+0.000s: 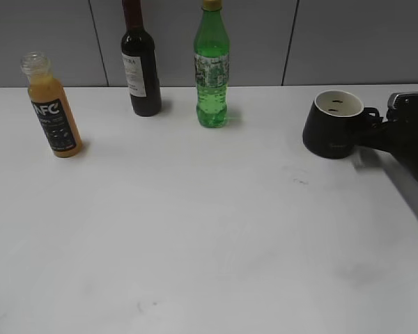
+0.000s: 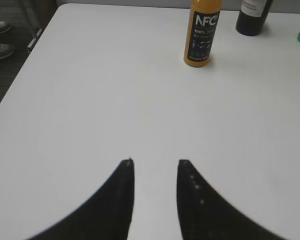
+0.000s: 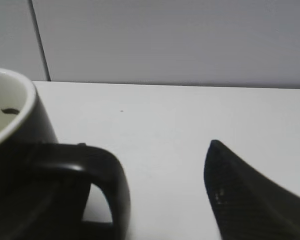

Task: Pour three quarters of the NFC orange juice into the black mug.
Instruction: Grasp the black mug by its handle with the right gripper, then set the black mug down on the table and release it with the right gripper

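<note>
The NFC orange juice bottle (image 1: 53, 118), capless and nearly full, stands upright at the far left of the white table; it also shows in the left wrist view (image 2: 202, 35). The black mug (image 1: 331, 132), white inside, stands at the right with its handle toward my right gripper (image 1: 384, 125). In the right wrist view the mug (image 3: 20, 150) fills the lower left. My right gripper (image 3: 155, 165) is open: one finger shows to the right of the handle, apart from it, and the other finger is hidden. My left gripper (image 2: 155, 162) is open and empty, well short of the juice bottle.
A dark wine bottle (image 1: 143, 69) and a green soda bottle (image 1: 212, 76) stand at the back centre, against the grey wall. The table's left edge (image 2: 20, 75) drops to the floor.
</note>
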Robot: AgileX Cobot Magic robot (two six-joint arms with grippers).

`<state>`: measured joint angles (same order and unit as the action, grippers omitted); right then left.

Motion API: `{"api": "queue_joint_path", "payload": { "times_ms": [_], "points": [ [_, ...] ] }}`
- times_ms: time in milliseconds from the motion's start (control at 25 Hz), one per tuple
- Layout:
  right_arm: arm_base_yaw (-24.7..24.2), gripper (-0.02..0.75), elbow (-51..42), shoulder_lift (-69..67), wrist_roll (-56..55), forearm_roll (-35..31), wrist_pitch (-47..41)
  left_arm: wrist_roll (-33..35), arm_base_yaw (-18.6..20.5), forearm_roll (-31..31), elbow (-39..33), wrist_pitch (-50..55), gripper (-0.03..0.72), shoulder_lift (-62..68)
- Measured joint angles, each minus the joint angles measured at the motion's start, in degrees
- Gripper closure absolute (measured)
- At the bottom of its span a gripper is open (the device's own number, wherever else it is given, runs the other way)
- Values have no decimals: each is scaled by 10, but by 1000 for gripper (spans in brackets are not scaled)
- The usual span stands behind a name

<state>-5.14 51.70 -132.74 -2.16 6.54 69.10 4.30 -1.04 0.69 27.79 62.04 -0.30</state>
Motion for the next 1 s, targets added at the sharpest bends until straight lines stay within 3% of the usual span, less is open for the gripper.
{"api": "queue_joint_path", "payload": {
  "times_ms": [120,240,320,800,1000],
  "points": [
    [0,379,1,0,-3,18,0,0,0,0,0,0,454,0],
    [0,607,3,-3,-5,44,1,0,0,0,0,0,454,0],
    [0,686,3,-4,-4,53,1,0,0,0,0,0,454,0],
    [3,710,-9,36,0,99,-27,0,0,0,0,0,454,0],
    [53,710,-57,119,10,79,-24,0,0,0,0,0,454,0]
  ]
}}
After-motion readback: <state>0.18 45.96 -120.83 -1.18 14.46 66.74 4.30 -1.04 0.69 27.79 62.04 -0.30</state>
